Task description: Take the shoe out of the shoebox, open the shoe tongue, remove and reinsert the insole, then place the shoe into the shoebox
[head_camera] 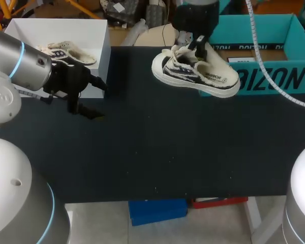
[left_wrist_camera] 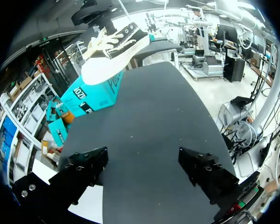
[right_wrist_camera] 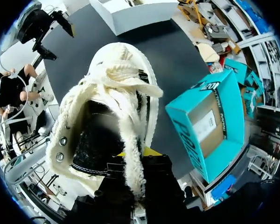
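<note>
1. The cream-and-black, fleece-lined low-top sneaker (head_camera: 193, 68) hangs in the air over the far edge of the black table (head_camera: 152, 152), just right of that edge's middle. It is tilted, with its toe towards the left.
2. The right gripper (head_camera: 198, 46) comes down from the far side onto the sneaker's opening. Its fingers are closed on the fleecy collar and tongue area.
3. In the right wrist view the sneaker (right_wrist_camera: 116, 79) hangs toe-away from the right gripper (right_wrist_camera: 135, 155). The laces and tongue lie along the top, and a yellow fingertip (right_wrist_camera: 148, 151) shows against the lining.
4. The open teal cardboard shoebox (head_camera: 274, 76) stands at the table's far right corner. In the head view the sneaker's heel overlaps its front left part.
5. The open white cardboard shoebox (head_camera: 99, 51) sits at the far left corner, with a second cream shoe (head_camera: 71, 52) lying inside.
6. The left gripper (head_camera: 94, 99) is near the left edge, just in front of the white shoebox's near right corner. Its jaws are spread wide and hold nothing.
7. In the left wrist view the left gripper (left_wrist_camera: 144, 170) has only bare table (left_wrist_camera: 154, 116) between its fingers. Well ahead of it, the raised sneaker's (left_wrist_camera: 112, 51) pale sole shows above the teal shoebox (left_wrist_camera: 93, 93).
</note>
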You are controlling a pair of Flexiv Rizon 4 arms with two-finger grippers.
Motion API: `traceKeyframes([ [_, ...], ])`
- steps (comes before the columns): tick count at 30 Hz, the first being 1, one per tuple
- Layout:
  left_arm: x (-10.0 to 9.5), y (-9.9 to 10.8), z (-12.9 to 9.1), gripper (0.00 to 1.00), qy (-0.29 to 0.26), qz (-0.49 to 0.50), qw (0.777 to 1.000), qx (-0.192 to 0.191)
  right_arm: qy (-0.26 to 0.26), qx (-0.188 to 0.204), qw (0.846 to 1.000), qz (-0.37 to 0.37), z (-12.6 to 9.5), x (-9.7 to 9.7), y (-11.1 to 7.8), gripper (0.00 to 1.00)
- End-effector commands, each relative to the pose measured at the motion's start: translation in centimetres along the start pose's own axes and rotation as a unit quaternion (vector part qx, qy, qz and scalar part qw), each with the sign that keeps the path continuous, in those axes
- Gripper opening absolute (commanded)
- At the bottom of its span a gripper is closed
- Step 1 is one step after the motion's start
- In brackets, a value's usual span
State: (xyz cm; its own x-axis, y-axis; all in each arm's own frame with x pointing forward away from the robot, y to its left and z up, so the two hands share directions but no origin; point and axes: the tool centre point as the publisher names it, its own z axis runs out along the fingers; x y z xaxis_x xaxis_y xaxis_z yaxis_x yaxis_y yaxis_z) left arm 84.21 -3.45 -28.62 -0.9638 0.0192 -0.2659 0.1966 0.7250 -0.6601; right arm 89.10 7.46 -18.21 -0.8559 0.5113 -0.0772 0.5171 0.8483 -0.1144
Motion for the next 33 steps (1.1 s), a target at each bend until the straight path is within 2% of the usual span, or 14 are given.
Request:
traceKeyframes([
  [1, 0.1, 0.0, 0.1, 1.0, -0.002, 0.001, 1.0, 0.0, 0.002, 0.004, 1.0, -0.005, -0.3, -0.2, 0.4, 0.0],
  [7, 0.1, 0.0, 0.1, 1.0, -0.002, 0.001, 1.0, 0.0, 0.002, 0.004, 1.0, -0.005, -0.3, -0.2, 0.4, 0.0],
  [8, 0.1, 0.0, 0.1, 1.0, -0.002, 0.001, 1.0, 0.0, -0.006, -0.005, 1.0, -0.001, -0.2, -0.8, -0.1, 0.0],
  [15, 0.1, 0.0, 0.1, 1.0, -0.002, 0.001, 1.0, 0.0, -0.023, -0.005, 0.998, -0.057, -0.1, -5.8, -2.9, 0.0],
  [18, 0.1, 0.0, 0.1, 1.0, -0.002, 0.001, 1.0, 0.0, -0.032, -0.017, 0.995, -0.096, -0.1, -7.8, -3.8, 0.0],
  [19, 0.1, 0.0, 0.1, 1.0, -0.002, 0.001, 1.0, 0.0, -0.04, -0.036, 0.992, -0.118, -0.2, -8.4, -3.9, 0.0],
  [21, 0.1, 0.0, 0.1, 1.0, -0.002, 0.001, 1.0, 0.0, -0.041, -0.035, 0.989, -0.136, -0.1, -10.0, -4.7, 0.0],
  [22, 0.1, 0.0, 0.1, 1.0, -0.002, 0.001, 1.0, 0.0, -0.042, -0.061, 0.986, -0.15, -0.1, -10.9, -5.0, 0.0],
  [26, 0.1, 0.0, 0.1, 1.0, -0.002, 0.001, 1.0, 0.0, -0.036, -0.037, 0.987, -0.155, 0.4, -14.2, -6.4, 0.0],
  [28, 0.1, 0.0, 0.1, 1.0, -0.002, 0.001, 1.0, 0.0, -0.031, -0.045, 0.986, -0.159, 0.4, -15.7, -6.9, 0.0],
  [33, 0.1, 0.0, 0.1, 1.0, -0.002, 0.001, 1.0, 0.0, -0.013, -0.029, 0.987, -0.158, 1.1, -19.6, -8.0, 0.0],
])
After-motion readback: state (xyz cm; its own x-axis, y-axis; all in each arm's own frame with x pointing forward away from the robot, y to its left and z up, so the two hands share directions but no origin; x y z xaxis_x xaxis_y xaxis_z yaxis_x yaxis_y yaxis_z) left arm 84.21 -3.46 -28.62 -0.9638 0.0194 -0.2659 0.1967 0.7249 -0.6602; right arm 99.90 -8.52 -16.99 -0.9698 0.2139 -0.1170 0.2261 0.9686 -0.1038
